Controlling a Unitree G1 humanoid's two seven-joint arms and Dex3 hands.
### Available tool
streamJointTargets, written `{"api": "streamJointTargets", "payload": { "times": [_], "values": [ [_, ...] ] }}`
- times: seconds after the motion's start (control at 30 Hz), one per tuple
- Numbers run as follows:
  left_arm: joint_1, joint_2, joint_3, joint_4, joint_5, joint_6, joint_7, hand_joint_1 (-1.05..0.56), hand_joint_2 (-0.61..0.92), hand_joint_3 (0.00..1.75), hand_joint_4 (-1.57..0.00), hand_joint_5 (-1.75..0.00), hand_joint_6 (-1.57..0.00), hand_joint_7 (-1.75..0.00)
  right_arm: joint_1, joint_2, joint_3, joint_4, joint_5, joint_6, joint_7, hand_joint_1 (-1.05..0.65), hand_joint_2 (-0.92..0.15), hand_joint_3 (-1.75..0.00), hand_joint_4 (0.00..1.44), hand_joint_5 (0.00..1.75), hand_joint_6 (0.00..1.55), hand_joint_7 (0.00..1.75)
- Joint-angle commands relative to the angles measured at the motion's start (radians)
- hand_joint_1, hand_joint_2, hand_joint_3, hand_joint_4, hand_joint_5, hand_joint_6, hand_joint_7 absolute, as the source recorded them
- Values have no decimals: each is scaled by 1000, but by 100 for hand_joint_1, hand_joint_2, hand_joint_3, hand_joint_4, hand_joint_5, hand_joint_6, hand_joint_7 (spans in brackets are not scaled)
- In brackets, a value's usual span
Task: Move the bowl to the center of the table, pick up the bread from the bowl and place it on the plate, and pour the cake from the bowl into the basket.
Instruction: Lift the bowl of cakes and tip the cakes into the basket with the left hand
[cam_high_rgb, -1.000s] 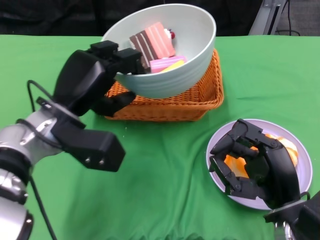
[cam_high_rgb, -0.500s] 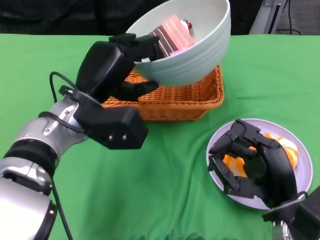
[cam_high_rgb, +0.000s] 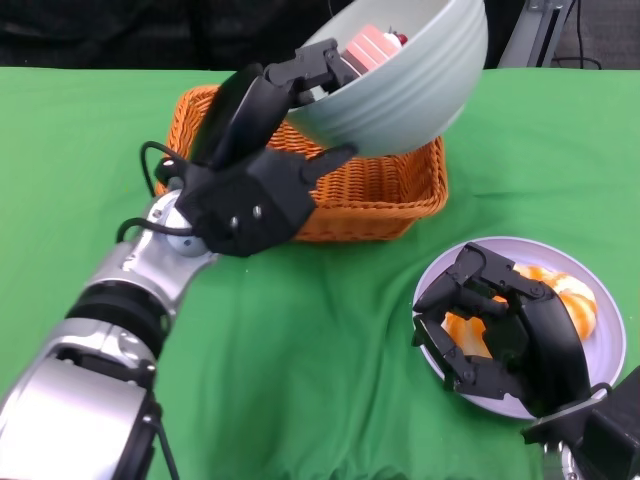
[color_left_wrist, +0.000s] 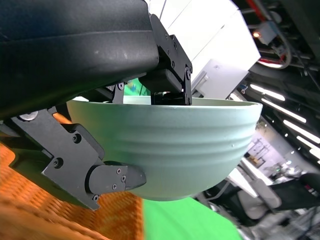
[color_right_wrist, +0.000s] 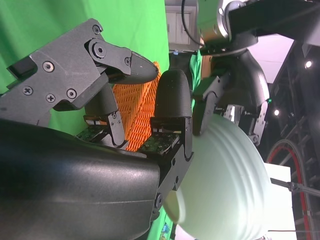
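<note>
One step remains, I judge: the left hand (cam_high_rgb: 262, 175) grips the bowl (cam_high_rgb: 405, 85) raised above the basket (cam_high_rgb: 385, 195), needing more tilt to spill the cake (cam_high_rgb: 372, 45), while the right hand (cam_high_rgb: 505, 335) rests half-curled, holding nothing, over the bread (cam_high_rgb: 572, 300) on the plate (cam_high_rgb: 610, 350).

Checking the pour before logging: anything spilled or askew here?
No spill visible. The bowl is tilted in the left robot hand above the basket, cake still inside, as expected for pouring. The right robot hand rests over the bread on the plate.
</note>
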Motion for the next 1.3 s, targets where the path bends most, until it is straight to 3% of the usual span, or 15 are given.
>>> {"api": "streamJointTargets", "payload": {
  "times": [0.03, 0.3, 0.7, 1.0, 1.3],
  "values": [
    [-46, -25, 61, -7, -98, 30, -91, -7, 75, 87, -74, -175, -60, -163, -11, -4, -2, 18, -1, -22, 3, -18, -50, -97, 72, 159, 63, 136],
    [-54, -92, 185, -22, -281, 162, -286, -9, 66, 100, -74, -175, -69, -147, -13, -1, -2, 26, -5, -23, -2, -19, -48, -102, 70, 161, 61, 139],
    [-83, -143, 356, -49, -526, 425, -515, -4, 46, 130, -68, -175, -67, -150, -7, -2, -2, 27, -7, -23, 1, -19, -49, -100, 68, 162, 61, 138],
    [-120, -143, 461, -53, -659, 635, -605, -7, 55, 119, -75, -175, -73, -156, -6, 2, -1, 33, -19, -30, -5, -21, -51, -97, 69, 161, 62, 138],
    [-136, -144, 541, -45, -753, 769, -674, -6, 68, 108, -72, -172, -76, -149, -12, 4, -2, 45, -18, -37, -3, -21, -50, -97, 71, 161, 63, 137]
  ]
}}
